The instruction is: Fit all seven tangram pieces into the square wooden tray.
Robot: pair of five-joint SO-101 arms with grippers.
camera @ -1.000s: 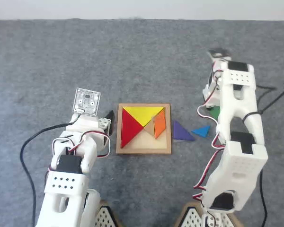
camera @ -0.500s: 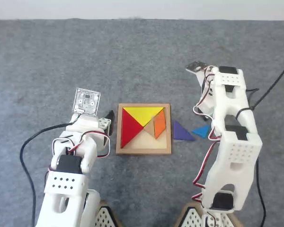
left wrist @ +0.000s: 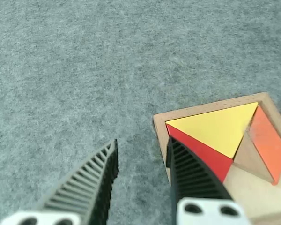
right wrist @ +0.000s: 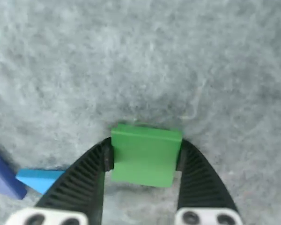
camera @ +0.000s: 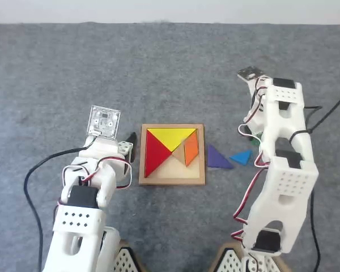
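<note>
Now right end effector (right wrist: 144, 149) grips green square (right wrist: 145, 159) side-to-side; left end effector (left wrist: 142, 144) apart.

The grey, felt-like counter (camera: 158, 73) carries a wooden tray (camera: 171, 181) near its middle. Just right of the tray lie a purple triangle (camera: 217, 157) and a blue triangle (camera: 242, 156), close together. A green square (right wrist: 145, 153) sits slightly farther right and back, though I cannot tell whether it rests on the counter or is lifted.

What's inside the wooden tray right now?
A yellow triangle, a red triangle, an orange parallelogram and a small wood-coloured triangle; the rest of the tray is bare wood. In the left wrist view the left claw hides part of the red triangle.
</note>
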